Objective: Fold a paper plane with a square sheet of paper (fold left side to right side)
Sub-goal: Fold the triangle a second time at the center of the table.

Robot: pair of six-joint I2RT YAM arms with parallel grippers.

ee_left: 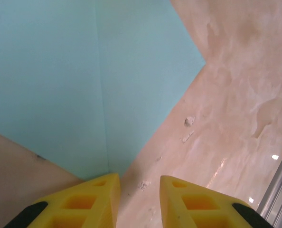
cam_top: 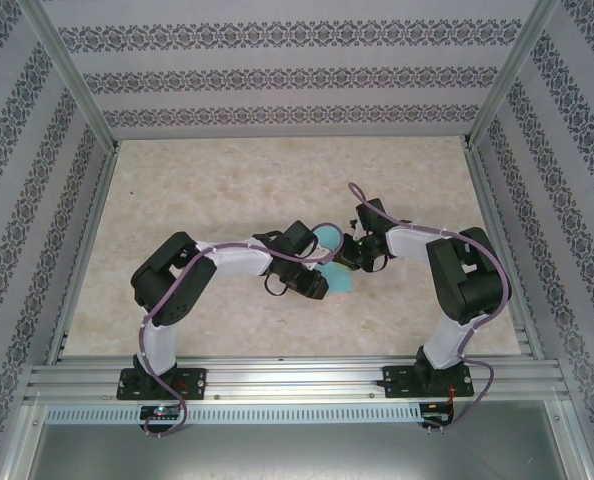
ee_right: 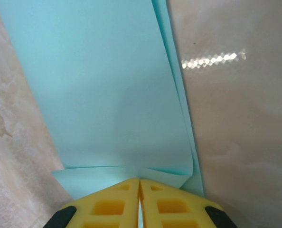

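Marbled beige table [cam_top: 227,180], patterned walls [cam_top: 277,60] around. Right gripper [ee_right: 139,181]: yellow fingers pressed together, pinching edge of folded-over square sheet of paper [ee_right: 108,85], layers bowed above tips. Left gripper [ee_left: 138,179]: fingers apart, nothing between, one tip at sheet's pointed corner, crease running up from there. Sheet lies mid-table between both wrists.

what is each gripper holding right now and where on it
The right gripper is pinched shut on the turquoise paper, gripping its near edge where the folded layers meet. The left gripper is open at a corner of the paper, holding nothing.
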